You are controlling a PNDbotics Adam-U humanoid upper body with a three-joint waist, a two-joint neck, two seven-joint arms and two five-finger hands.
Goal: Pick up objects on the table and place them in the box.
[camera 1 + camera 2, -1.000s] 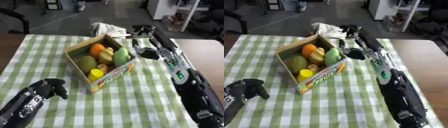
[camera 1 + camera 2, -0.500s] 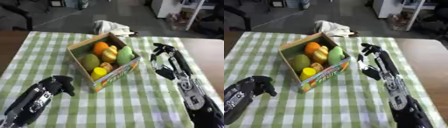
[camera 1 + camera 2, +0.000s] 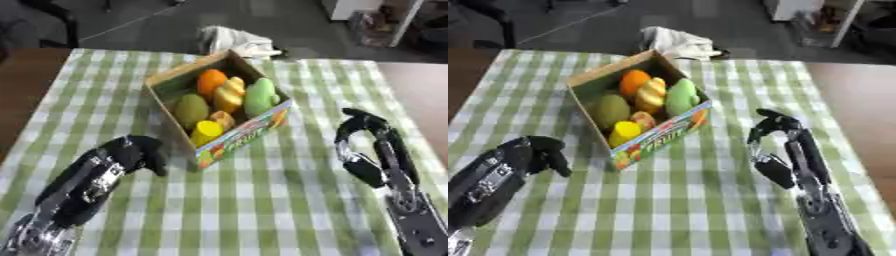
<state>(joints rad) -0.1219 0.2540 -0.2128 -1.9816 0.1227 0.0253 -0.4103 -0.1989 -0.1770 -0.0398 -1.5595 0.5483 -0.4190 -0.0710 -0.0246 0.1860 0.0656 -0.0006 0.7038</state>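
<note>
A cardboard box (image 3: 240, 140) stands slantwise on the green checked tablecloth (image 3: 262, 210). Inside lie an orange fruit (image 3: 211, 80), a yellow-orange one (image 3: 230, 95), a light green one (image 3: 261, 95), an olive-green one (image 3: 191, 110) and a small yellow piece (image 3: 207, 132). My right hand (image 3: 360, 131) hangs right of the box, apart from it, fingers loosely bent and holding nothing. Near the box's front-left corner, my left hand (image 3: 135, 151) hovers above the cloth with relaxed fingers drooping, also empty. No loose object shows on the cloth.
A crumpled white cloth (image 3: 233, 40) lies just behind the box at the table's far edge. Bare brown tabletop (image 3: 424, 95) shows to the right of the checked cloth and at the far left (image 3: 24, 75). Floor and furniture lie beyond.
My right hand has drawn back from beside the box's far right corner toward me, empty. The left hand has barely moved. The view has also shifted.
</note>
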